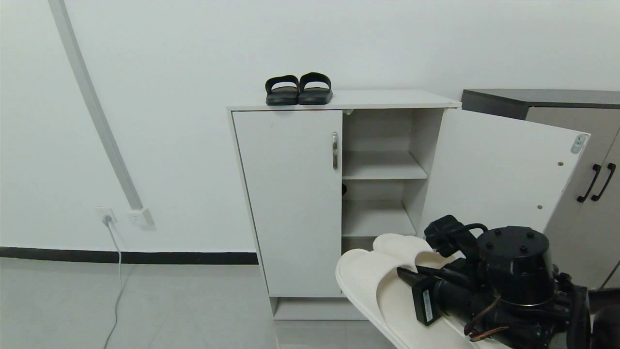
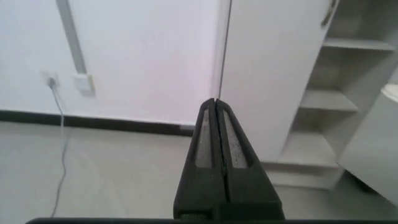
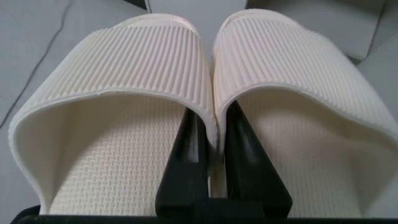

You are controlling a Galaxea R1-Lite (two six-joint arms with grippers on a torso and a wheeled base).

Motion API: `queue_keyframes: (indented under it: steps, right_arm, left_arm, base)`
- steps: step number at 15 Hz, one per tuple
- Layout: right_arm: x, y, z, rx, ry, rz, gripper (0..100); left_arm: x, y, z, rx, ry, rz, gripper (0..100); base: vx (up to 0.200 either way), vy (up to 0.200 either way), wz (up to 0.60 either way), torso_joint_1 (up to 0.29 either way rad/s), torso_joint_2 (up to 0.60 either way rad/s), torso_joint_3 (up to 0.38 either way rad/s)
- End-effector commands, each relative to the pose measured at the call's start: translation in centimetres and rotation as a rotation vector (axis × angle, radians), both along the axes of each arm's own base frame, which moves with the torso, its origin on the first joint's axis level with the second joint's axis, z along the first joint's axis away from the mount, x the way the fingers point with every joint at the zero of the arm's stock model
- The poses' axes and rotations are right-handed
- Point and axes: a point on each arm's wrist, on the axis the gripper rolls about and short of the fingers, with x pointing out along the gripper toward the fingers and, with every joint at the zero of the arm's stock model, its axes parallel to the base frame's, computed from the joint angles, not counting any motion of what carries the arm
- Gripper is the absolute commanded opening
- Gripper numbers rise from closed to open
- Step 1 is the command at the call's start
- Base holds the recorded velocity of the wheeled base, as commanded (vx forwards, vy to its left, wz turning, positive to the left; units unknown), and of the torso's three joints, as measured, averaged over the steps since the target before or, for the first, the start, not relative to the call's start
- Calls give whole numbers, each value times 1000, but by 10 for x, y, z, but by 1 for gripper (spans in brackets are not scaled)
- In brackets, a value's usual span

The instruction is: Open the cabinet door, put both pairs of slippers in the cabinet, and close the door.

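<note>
Cabinet (image 1: 387, 99) against wall: right door (image 1: 499, 169) swung open, left door (image 1: 290, 203) shut. Black slippers (image 1: 298, 89) side by side on cabinet top, above shut door. Right end effector (image 3: 208, 134) clamped on touching inner edges of cream slippers (image 1: 373, 281), held in air just before open compartment's lower shelves. Left end effector (image 2: 215, 106) closed, holding nothing.
</note>
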Motion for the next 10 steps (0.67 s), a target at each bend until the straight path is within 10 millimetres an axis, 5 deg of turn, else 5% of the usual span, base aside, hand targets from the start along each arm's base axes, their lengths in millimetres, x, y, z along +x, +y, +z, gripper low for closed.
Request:
queue_keyframes:
  steps: [1,6,10]
  right_arm:
    - [4,6,-7,-15,11,-1,0]
    - [15,22,-21,-55,-19,-92,0]
    - [32,71,-42,-42,-60,-280,0]
  left_arm:
    - [-1,1,-24,11,-12,2,0]
    - [-3,-1,-25,51,-34,-81,0]
    - [-3,-1,-25,28,-36,-81,0]
  base:
    - [0,0,0,0,0,0]
    - [0,0,0,0,0,0]
    - [0,0,0,0,0,0]
